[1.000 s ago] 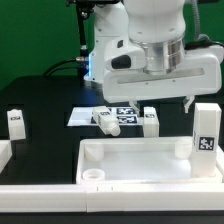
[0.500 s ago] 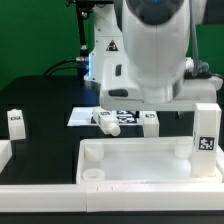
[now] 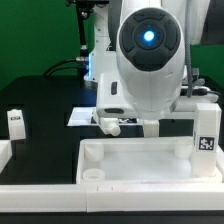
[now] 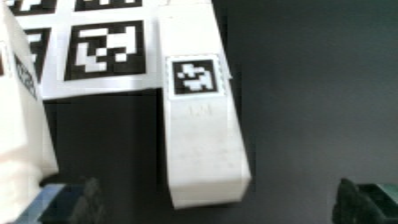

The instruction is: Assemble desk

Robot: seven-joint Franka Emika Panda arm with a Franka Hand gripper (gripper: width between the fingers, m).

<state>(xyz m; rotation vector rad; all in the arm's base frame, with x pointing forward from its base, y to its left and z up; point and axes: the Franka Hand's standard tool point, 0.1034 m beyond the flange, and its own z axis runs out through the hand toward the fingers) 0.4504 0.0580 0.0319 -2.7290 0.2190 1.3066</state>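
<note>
The hand (image 4: 217,203) is hanging wide open and gripping nothing, its fingertips (image 4: 71,200) straddling a loose leg (image 4: 205,135) that is lying flat just beside the marker board (image 4: 107,45), on the far side of the tabletop (image 3: 140,165). The fingers are bracketing the leg's plain end, away from its tag (image 4: 192,77). Picking this leg up is likely the step: sliding toward its middle, squaring across its narrow width and sinking low before closing is looking wise, since another white part (image 4: 15,120) is lying near.

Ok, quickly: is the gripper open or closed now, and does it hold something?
Gripper: open, holding nothing; a white desk leg lies below it, not gripped.
</note>
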